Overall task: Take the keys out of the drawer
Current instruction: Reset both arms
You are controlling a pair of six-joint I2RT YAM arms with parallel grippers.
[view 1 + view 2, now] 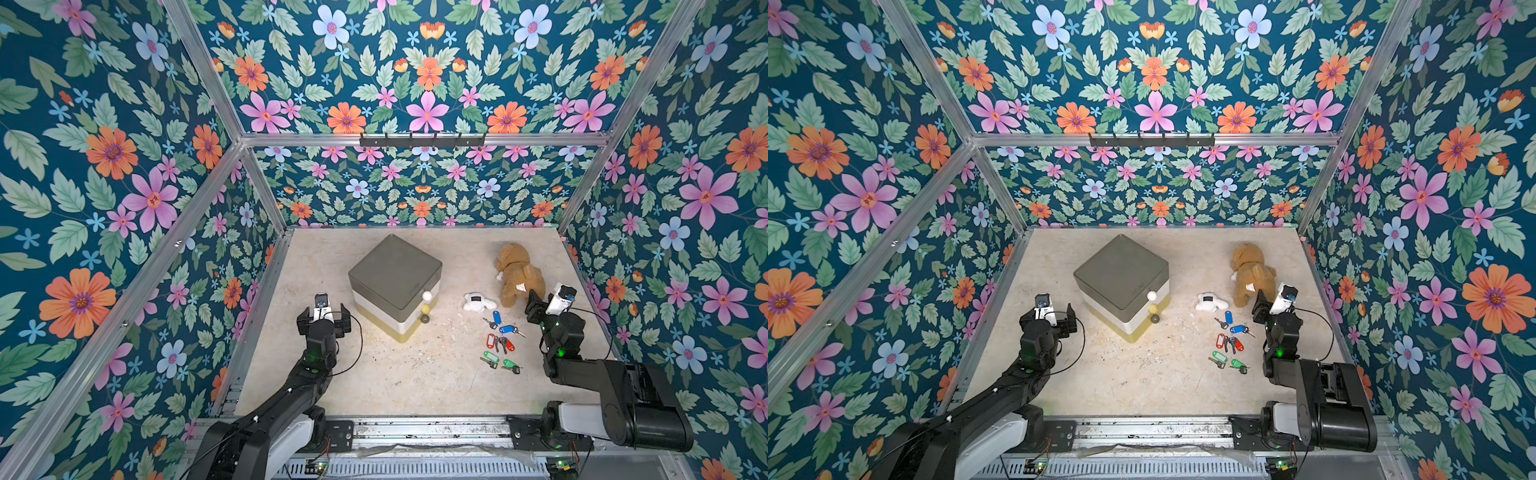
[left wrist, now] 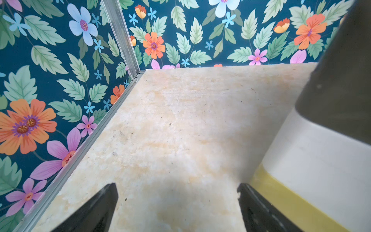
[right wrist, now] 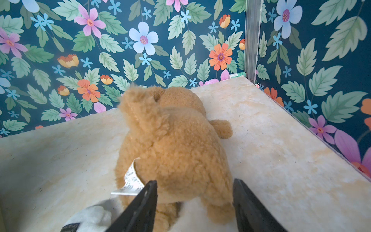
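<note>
Six keys (image 1: 500, 341) counted on the table (image 1: 374, 374), none showing in the drawer unit (image 1: 395, 274). Placed at about 4 o'clock of the unit in both top views: blue-tagged pair farthest, red pair in the middle, green pair nearest the base rail (image 1: 415, 432). Grouped by colour, tags flat, each clear enough of its neighbours to be picked singly. Unit shut flush on all three levels, knobs (image 1: 426, 308) stacked at its 4 o'clock corner. Judged: removal as good as complete; anything more inside not checkable with the unit shut.

Right fingers (image 3: 143, 202) apart, clamped on nothing. Held at 1 to 2 o'clock of the keys, aimed toward 12 at the rump of the brown plush (image 1: 519, 272). Plush filling the gap ahead of the tips in the right wrist view; touching or not, cannot tell. Left fingers (image 2: 94, 209) apart and empty over bare table at 8 o'clock of the unit, just beside its yellow bottom level, probably stationed to brace it, well clear of the knobs.

White plush (image 1: 478, 301) at 11 o'clock of the keys, near the blue pair, not on it. Brown plush beyond, at 12 to 1. Nothing lying over the keys. Caution: right arm close beside the key group; a low sweep toward the unit likely to scatter tags.
</note>
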